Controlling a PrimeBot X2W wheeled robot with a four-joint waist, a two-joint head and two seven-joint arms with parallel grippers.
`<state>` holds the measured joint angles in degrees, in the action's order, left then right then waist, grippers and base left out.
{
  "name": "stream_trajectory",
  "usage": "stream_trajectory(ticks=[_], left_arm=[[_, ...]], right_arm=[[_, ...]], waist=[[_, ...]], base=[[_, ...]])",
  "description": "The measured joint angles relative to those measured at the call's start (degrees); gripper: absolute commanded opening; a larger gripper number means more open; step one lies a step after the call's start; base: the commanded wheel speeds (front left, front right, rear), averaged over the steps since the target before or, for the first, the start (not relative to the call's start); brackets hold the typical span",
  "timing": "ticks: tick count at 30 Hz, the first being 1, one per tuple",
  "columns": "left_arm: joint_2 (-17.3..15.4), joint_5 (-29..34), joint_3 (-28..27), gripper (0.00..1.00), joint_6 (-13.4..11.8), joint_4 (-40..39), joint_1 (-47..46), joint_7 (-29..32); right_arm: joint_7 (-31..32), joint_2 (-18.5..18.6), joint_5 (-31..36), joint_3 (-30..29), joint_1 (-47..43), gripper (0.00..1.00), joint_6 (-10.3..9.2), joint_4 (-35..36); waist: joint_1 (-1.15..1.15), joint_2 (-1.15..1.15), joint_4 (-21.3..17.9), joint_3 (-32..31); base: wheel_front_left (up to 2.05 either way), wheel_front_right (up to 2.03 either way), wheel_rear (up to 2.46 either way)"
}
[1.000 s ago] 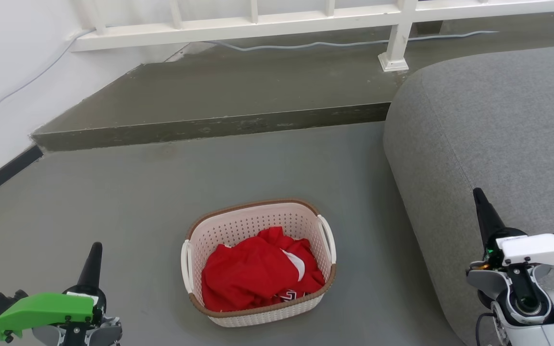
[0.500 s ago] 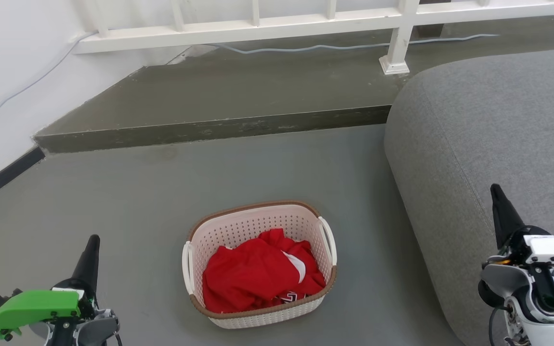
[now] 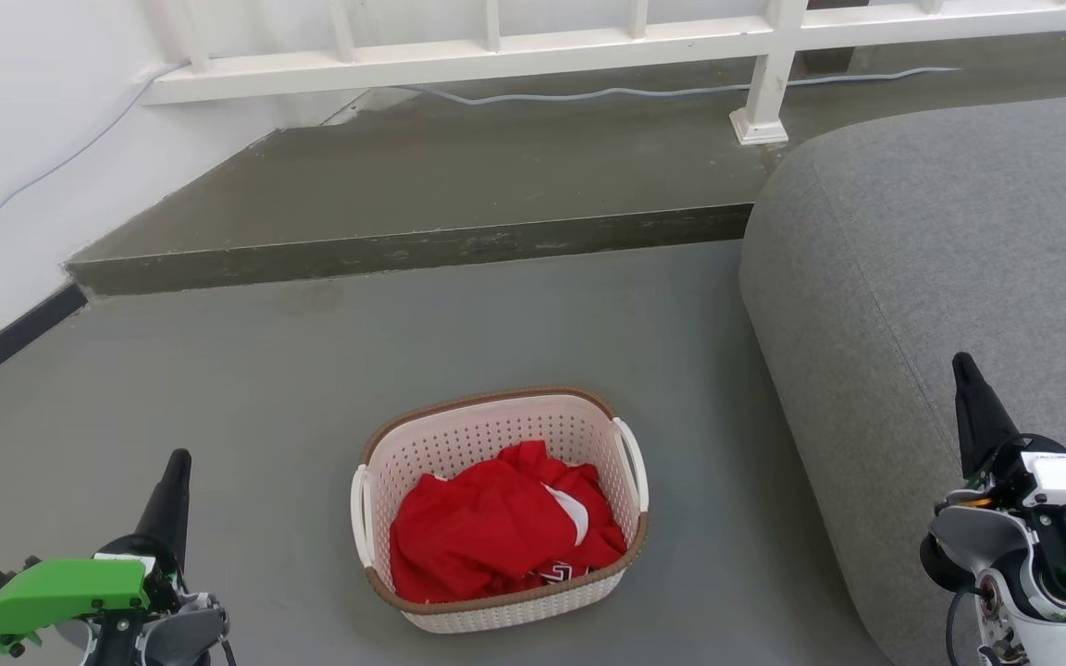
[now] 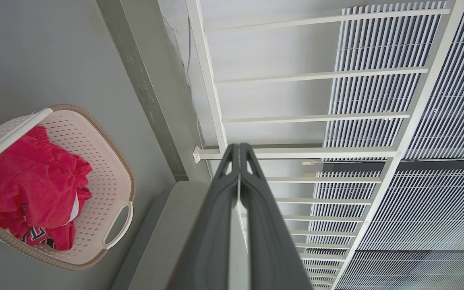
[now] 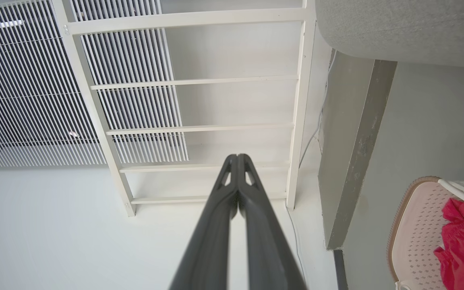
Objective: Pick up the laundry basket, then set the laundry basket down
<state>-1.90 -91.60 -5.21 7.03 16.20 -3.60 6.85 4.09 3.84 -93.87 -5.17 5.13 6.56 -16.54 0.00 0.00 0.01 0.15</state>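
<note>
The laundry basket point(image 3: 473, 433) stands on the grey floor at the lower centre of the head view, cream-white and perforated, with a brown rim and a white loop handle on each side. A red garment point(image 3: 496, 532) lies inside it. My left gripper point(image 3: 177, 467) is shut at the lower left, well apart from the basket. At the lower right, over the sofa's edge, my right gripper point(image 3: 963, 368) is shut too. The left wrist view has the basket point(image 4: 103, 169) at its left, beside the shut left gripper point(image 4: 239, 147). The right wrist view catches the basket point(image 5: 413, 225) at its lower right.
A large grey sofa point(image 3: 940, 231) fills the right side, close to the basket. Behind the basket a raised concrete step point(image 3: 422, 245) crosses the floor, with a white railing point(image 3: 533, 51) and a cable beyond. A white wall with a dark skirting runs along the left.
Both grippers have drawn outward and slightly up in the head view, the right one moving further right over the sofa. The basket stays where it was.
</note>
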Motion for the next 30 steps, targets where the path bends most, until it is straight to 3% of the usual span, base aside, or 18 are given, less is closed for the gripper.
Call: stream_trajectory(ticks=[30], left_arm=[[0.0,0.0,0.04,0.0,0.0,-0.13,0.0,-0.01]], right_arm=[[0.0,-0.02,0.0,-0.1,-0.01,0.0,0.0,0.02]], waist=[[0.0,0.0,-0.01,0.01]], base=[[0.0,0.0,0.0]])
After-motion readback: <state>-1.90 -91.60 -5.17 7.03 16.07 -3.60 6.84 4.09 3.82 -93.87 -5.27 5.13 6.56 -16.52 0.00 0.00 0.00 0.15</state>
